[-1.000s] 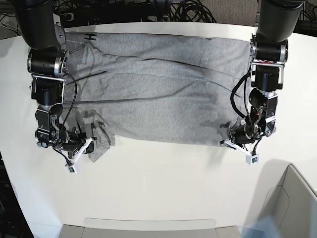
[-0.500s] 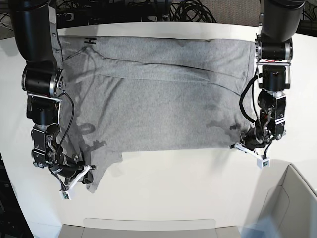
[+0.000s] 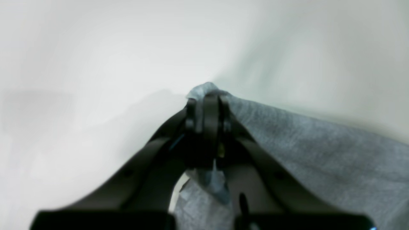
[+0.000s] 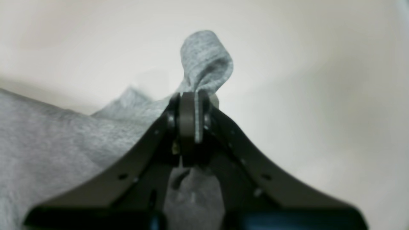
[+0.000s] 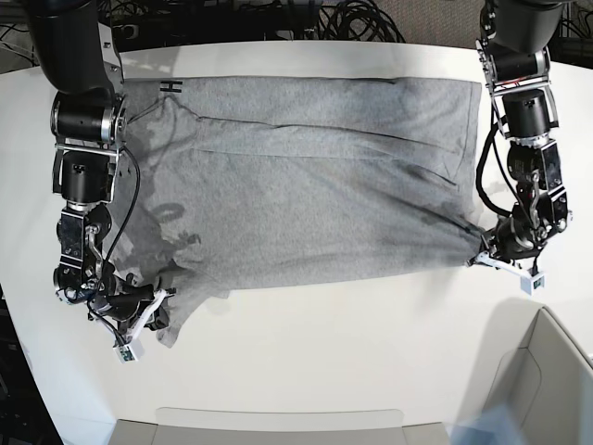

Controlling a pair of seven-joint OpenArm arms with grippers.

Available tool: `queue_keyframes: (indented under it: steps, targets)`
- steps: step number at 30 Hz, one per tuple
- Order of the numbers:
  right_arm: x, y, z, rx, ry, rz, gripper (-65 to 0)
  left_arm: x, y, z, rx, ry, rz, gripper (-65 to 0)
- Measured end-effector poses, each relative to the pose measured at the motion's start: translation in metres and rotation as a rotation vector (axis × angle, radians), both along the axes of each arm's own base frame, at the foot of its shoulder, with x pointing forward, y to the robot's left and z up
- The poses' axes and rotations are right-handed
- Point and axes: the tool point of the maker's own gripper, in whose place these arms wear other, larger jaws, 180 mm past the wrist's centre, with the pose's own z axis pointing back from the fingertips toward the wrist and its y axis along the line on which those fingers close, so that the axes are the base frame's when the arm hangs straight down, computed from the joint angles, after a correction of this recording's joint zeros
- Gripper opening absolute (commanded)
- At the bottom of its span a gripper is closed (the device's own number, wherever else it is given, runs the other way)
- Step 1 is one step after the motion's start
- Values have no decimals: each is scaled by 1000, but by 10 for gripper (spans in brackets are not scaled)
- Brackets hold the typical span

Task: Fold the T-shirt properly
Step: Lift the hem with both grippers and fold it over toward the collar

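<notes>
The heather-grey T-shirt (image 5: 306,185) lies spread across the far half of the white table (image 5: 324,352), plain side up, with a bit of black lettering at its far left edge. My left gripper (image 5: 489,254), on the right of the base view, is shut on the shirt's near right corner. In the left wrist view the left gripper (image 3: 206,103) pinches a nub of grey T-shirt (image 3: 319,153). My right gripper (image 5: 153,313) is shut on the near left corner. In the right wrist view a fold of T-shirt (image 4: 206,60) sticks up past the right gripper (image 4: 191,107).
An open pale box (image 5: 547,380) stands at the near right corner. A shallow tray edge (image 5: 278,419) runs along the table's front. Black cables (image 5: 352,19) lie behind the table's far edge.
My left gripper has moved outward to the right, pulling its corner taut. My right gripper has dragged its corner toward the front. The shirt lies flatter and wider.
</notes>
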Motion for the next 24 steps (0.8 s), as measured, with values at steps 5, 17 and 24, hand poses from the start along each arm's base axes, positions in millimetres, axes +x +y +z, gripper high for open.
queue_keyframes:
  steps: [5,17,24]
  targets:
    - [-21,-2,0,-76,18,21,-650,-14,-11,6,9,0,-43,-650]
    - [-78,-28,24,-200,13,-51,-650,-52,-12,12,26,35,-69,-650]
    - [-116,-25,27,-293,26,-30,-650,-76,-23,13,48,73,-117,-650]
